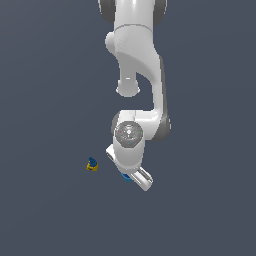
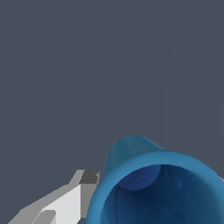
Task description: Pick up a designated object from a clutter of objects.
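Filling the lower right of the wrist view, the blue cup sits against one grey finger. In the exterior view it peeks from under the gripper, lower centre. Whether the claw grips it I cannot tell. A one-sided contact could tip the cup. The blue-and-yellow piece lies apart; the ball is not visible.

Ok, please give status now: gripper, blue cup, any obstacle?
Gripper down at blue cup; jaw state unclear. Cup fills wrist view, one finger beside it. Blue-and-yellow piece apart, toward exterior view's left. Nothing blocking.
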